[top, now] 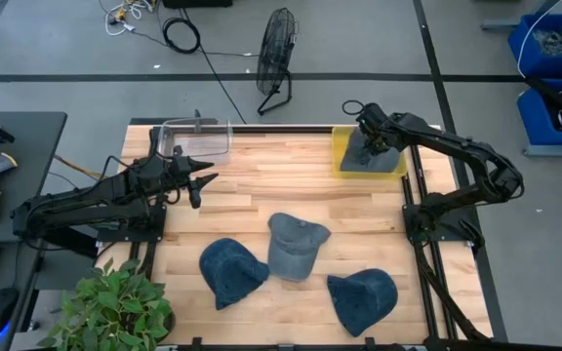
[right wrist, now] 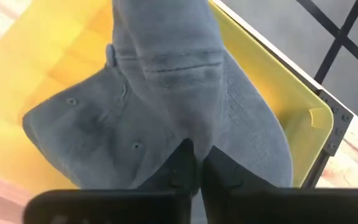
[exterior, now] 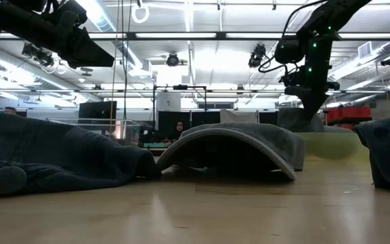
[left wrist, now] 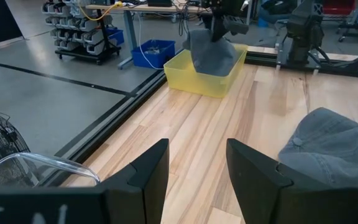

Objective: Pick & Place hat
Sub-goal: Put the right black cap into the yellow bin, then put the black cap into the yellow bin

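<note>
A grey hat (right wrist: 166, 106) sits inside the yellow bin (top: 343, 156) at the table's far right. My right gripper (right wrist: 194, 167) is above the bin and shut on this hat; the left wrist view shows the same hat (left wrist: 211, 51) in the bin (left wrist: 194, 79). Three more hats lie on the wood: a dark blue one (top: 230, 271), a grey one (top: 296, 246) and another dark blue one (top: 364, 297). My left gripper (left wrist: 197, 167) hovers open over the table's far left (top: 201, 180), touching nothing. My right gripper pinches a raised fold of the grey hat (right wrist: 185, 134) between its two fingers, coming from above and pointing down into the bin. The hat hangs below the fingers, with its crown (right wrist: 79, 118) low inside the bin.
A clear plastic container (top: 198, 136) stands at the table's far left corner. A potted plant (top: 105, 307) overhangs the near left corner. Bare wood lies between the bin and the three hats. A floor fan (top: 276, 54) and blue crates (top: 554, 58) stand off the table.
</note>
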Motion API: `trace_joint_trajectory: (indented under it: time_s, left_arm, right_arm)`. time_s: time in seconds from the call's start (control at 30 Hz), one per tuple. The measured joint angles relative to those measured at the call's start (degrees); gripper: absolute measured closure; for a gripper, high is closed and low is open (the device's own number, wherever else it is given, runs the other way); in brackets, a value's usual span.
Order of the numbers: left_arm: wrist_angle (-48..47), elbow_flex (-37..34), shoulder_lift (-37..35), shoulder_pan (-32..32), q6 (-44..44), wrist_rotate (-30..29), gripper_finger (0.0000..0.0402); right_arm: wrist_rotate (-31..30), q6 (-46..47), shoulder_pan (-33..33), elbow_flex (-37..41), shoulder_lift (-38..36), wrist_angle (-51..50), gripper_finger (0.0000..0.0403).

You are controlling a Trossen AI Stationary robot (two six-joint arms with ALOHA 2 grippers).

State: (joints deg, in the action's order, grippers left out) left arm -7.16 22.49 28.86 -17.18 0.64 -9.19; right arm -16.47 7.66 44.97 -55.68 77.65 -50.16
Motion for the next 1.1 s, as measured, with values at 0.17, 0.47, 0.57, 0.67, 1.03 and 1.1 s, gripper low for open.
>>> trace_joint_trajectory:
  time_s: [0.17,0.47,0.57,0.67,1.03,1.1]
  left_arm:
    - [-0.2,0.0,0.0,0.0,0.0,0.0,0.0236]
    - [-0.2,0.0,0.0,0.0,0.0,0.0,0.0236]
    - [-0.2,0.0,0.0,0.0,0.0,0.0,0.0236]
    - [-0.2,0.0,0.0,0.0,0.0,0.0,0.0236]
    - [-0.2,0.0,0.0,0.0,-0.1,0.0,0.0236]
    - [-0.2,0.0,0.0,0.0,-0.1,0.0,0.0236]
  right_arm:
    - [-0.7,0.0,0.0,0.0,0.0,0.0,0.0331]
    - [1.6,4.0,-1.2,-1.6,0.0,-0.3,0.0256]
    - [7.2,5.4,-3.2,-4.1,0.0,-0.6,0.0247]
    - [11.3,5.7,-6.2,-6.6,0.0,-0.6,0.0245]
    - [23.6,8.4,-21.5,-9.1,0.0,0.0,0.0245]
    - [23.9,8.0,-24.8,-9.1,0.0,0.2,0.0245]
